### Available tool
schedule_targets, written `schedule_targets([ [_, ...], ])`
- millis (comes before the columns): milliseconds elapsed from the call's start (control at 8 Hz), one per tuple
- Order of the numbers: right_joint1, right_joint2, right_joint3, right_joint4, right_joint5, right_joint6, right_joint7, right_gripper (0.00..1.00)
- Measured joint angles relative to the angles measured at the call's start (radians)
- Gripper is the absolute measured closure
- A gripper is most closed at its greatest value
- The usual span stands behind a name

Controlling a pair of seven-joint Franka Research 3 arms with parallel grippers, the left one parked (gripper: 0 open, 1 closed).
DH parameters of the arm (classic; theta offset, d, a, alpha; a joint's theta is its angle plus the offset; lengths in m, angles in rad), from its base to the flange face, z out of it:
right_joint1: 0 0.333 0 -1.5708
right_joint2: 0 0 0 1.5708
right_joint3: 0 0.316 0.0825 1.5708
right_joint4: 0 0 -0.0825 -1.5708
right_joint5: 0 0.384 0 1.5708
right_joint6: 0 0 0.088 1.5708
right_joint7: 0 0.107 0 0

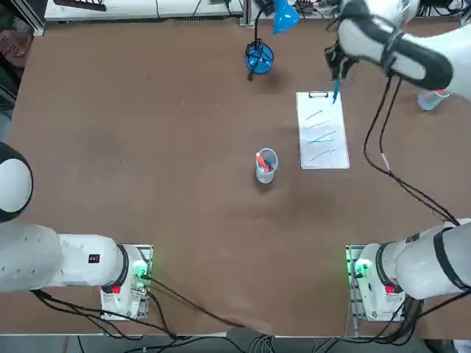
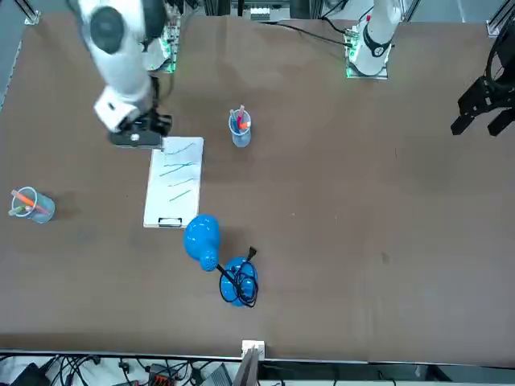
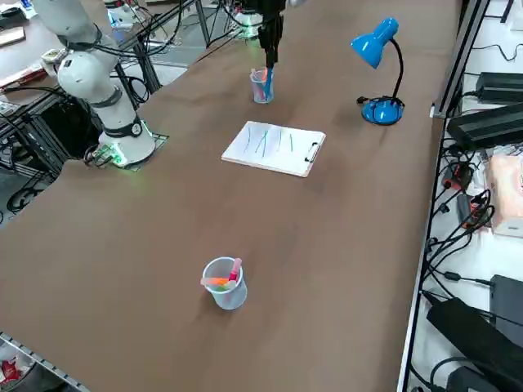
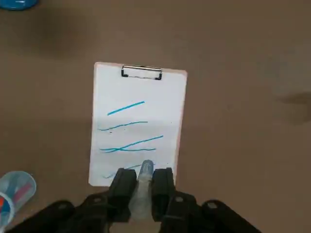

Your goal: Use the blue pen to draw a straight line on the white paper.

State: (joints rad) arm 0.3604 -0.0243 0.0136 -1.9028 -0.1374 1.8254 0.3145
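No readable text or labels

White paper (image 1: 322,151), clipped and stroked in blue, lies flat near the blue lamp (image 1: 259,59) — blue pen (image 1: 336,91), slim, points downward, above it.

From overhead I look down the robot's way, with the whole white paper (image 1: 309,154) near 2 o'clock from centre and the right gripper (image 1: 339,70) farther out between 1 and 2. My front view faces back across the table (image 2: 346,241) — there the paper sits around 9 o'clock and the desk lamp (image 2: 201,239) near 8. From the robot's right side I look diagonally down, paper close to 12 o'clock, lamp between 1 and 2. The wrist view is my nearest, looking past the gripper's own fingers at the paper. All four views share that sheet.
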Motion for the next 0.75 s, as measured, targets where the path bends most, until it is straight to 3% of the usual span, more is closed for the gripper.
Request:
schedule_targets([
  [375,-0.063,0.004,-0.11,0.156,0.013,-0.122,-0.26,0.78],
  [500,-0.076,0.005,-0.134,0.188,0.027,-0.141,-0.301,0.78],
  [750,-0.092,0.007,-0.146,0.215,0.038,-0.16,-0.33,0.78],
])
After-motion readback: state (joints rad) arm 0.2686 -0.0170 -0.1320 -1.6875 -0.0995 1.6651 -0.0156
